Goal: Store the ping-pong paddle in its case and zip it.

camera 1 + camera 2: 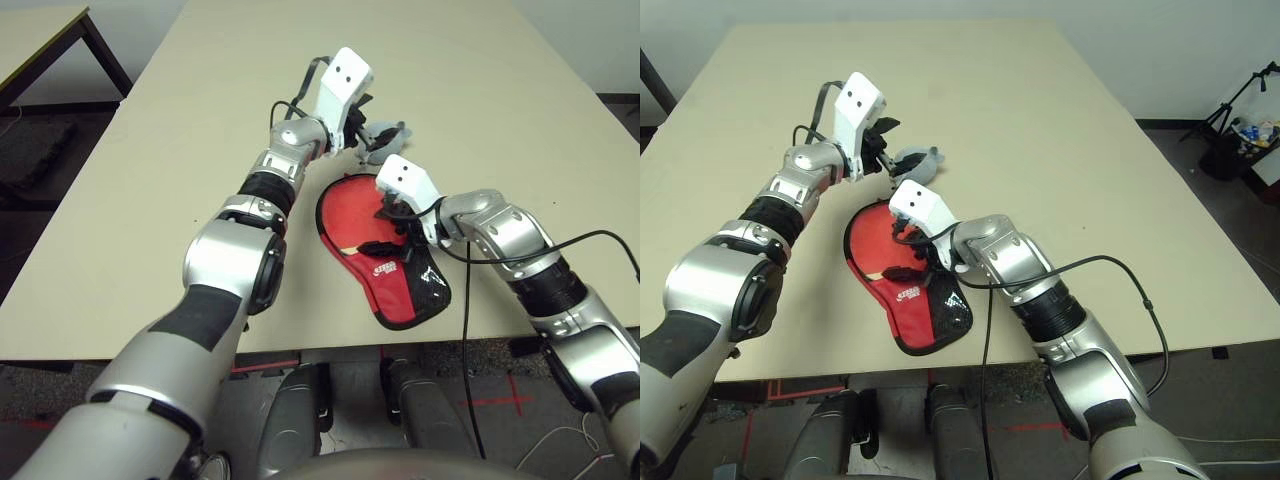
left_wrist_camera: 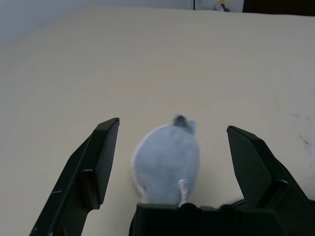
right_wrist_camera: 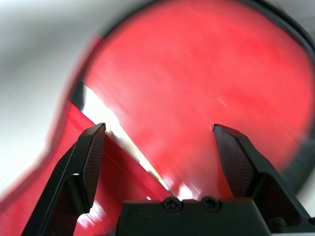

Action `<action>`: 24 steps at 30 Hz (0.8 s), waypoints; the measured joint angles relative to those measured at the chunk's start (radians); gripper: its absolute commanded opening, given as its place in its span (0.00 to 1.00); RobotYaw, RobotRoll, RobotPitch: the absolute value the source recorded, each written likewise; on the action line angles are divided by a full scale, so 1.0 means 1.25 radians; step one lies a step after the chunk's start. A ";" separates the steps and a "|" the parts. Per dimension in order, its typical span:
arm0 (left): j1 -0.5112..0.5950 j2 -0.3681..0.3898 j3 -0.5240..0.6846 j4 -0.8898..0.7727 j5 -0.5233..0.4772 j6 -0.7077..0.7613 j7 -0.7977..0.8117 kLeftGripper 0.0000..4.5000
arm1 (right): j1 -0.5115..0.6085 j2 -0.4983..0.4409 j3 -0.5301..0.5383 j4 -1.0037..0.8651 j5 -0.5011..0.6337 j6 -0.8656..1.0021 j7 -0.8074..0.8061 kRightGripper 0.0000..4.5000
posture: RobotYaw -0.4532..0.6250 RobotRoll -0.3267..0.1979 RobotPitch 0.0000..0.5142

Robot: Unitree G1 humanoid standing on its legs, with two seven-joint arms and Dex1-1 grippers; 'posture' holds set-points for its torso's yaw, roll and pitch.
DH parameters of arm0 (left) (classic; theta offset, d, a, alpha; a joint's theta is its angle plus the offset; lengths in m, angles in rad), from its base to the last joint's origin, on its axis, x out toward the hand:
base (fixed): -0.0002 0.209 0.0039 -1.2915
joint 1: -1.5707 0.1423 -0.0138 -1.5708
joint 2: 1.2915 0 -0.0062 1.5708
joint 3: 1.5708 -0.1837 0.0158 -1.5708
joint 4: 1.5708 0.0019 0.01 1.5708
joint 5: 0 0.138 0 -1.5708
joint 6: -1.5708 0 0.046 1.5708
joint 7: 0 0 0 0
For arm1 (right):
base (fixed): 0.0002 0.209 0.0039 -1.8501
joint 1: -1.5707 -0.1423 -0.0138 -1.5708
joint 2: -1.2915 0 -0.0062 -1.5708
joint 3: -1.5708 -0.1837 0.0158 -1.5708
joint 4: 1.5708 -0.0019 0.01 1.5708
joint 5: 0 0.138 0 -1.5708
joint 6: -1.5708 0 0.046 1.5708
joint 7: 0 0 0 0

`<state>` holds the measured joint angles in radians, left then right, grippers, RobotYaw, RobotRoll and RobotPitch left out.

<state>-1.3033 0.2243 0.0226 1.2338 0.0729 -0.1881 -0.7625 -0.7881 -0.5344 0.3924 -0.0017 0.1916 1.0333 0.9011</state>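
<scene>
We had the case [image 1: 385,265] on a beige table [image 1: 200,150], dark floor [image 1: 1230,240] around; left claw [image 2: 170,147] and right claw [image 3: 160,147] both spread

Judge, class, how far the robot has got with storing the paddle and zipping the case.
Done: the ping-pong paddle lies in the open case. In hand: nothing; the left gripper is open over the pom-pom, the right gripper open above the paddle's red face. Left: close the case and zip it.

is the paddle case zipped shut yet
No, open. The case lies on the table unzipped, and the ping-pong paddle shows its red face through its clear window.
</scene>
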 measured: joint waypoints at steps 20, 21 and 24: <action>0.289 0.083 -0.121 -0.418 -0.054 0.273 -0.291 0.99 | -0.435 0.198 -0.141 0.899 -0.160 -0.511 -0.222 1.00 | 0.41 0.62 0.22; 0.301 0.082 -0.129 -0.434 -0.049 0.285 -0.278 0.99 | -0.437 0.217 -0.141 0.930 -0.169 -0.540 -0.225 1.00 | 0.43 0.62 0.23; 0.323 0.068 -0.145 -0.458 -0.046 0.316 -0.240 0.99 | -0.438 0.254 -0.141 0.986 -0.193 -0.598 -0.236 1.00 | 0.46 0.62 0.25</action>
<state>-0.8996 0.3088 -0.1584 0.6609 0.0156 0.2071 -1.0620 -1.3357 -0.2171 0.2158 1.2311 -0.0498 0.2857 0.6058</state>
